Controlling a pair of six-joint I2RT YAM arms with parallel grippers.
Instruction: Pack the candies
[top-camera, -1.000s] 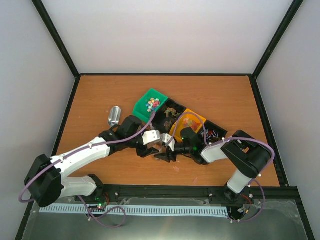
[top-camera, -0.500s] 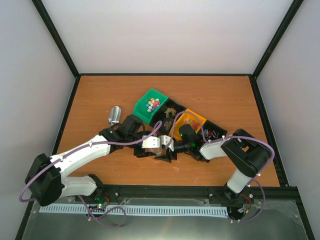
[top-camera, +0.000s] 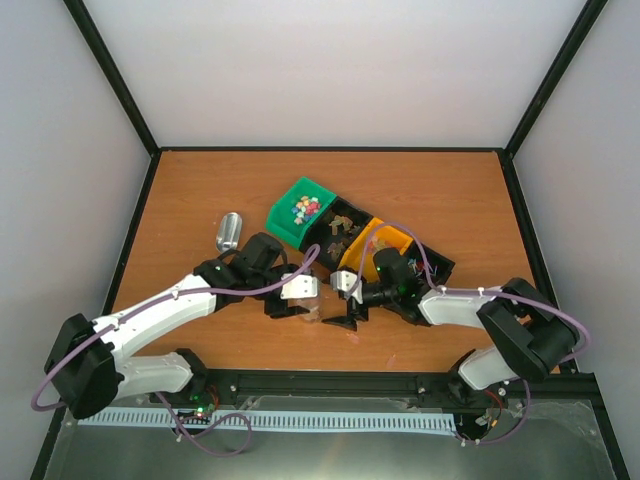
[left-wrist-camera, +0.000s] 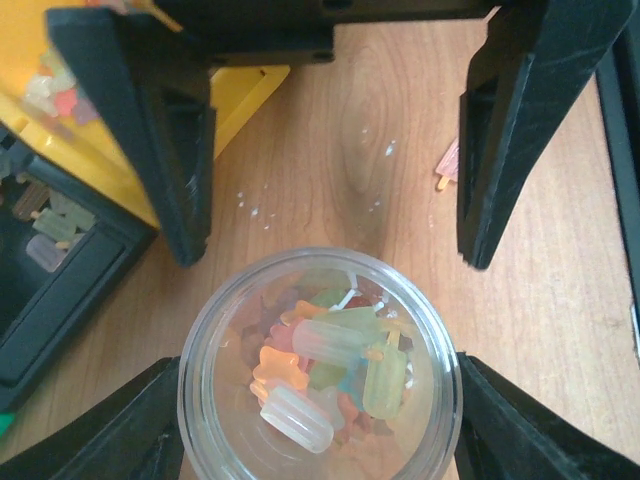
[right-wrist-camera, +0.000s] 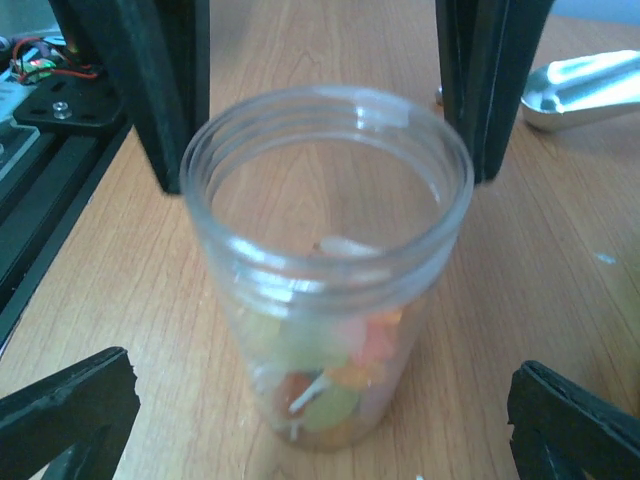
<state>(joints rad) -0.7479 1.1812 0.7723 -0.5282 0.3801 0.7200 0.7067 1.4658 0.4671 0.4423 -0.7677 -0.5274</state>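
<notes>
Right arm (top-camera: 465, 303) has dropped and stretched out flatter than half a second ago. Its elbow now sits further to the robot's right. The right jaws have backed a little away from the left jaws. Left arm (top-camera: 160, 310) is almost unchanged.

Left jaws: closed in on a clear, round, open-topped plastic jar (left-wrist-camera: 320, 262), one finger (left-wrist-camera: 110, 430) against each side of it near the rim, pinching it. The jar is held up above the wooden counter (top-camera: 200, 190).

Right jaws: spread wide, one finger (right-wrist-camera: 70, 410) well out on either side of the same jar and touching nothing. From the right wrist, the jar stands midway between these fingers and a little ahead of their tips.

Candies (left-wrist-camera: 325, 365): a small heap of pale green, orange and whitish pieces in the bottom of the jar, directly between the left jaws. It reaches well short of the rim.

One pink wrapped piece (left-wrist-camera: 448, 165) lies loose on the counter, just beside one finger of the right jaws.

Beyond both jaws is a row of bins holding more sweets. A yellow-orange plastic bin (left-wrist-camera: 240, 100) is nearest the right jaws, and a green plastic bin (top-camera: 285, 215) is further off.

A silver metal scoop (right-wrist-camera: 585, 85) lies on the counter behind the left jaws, well apart from the jar.
</notes>
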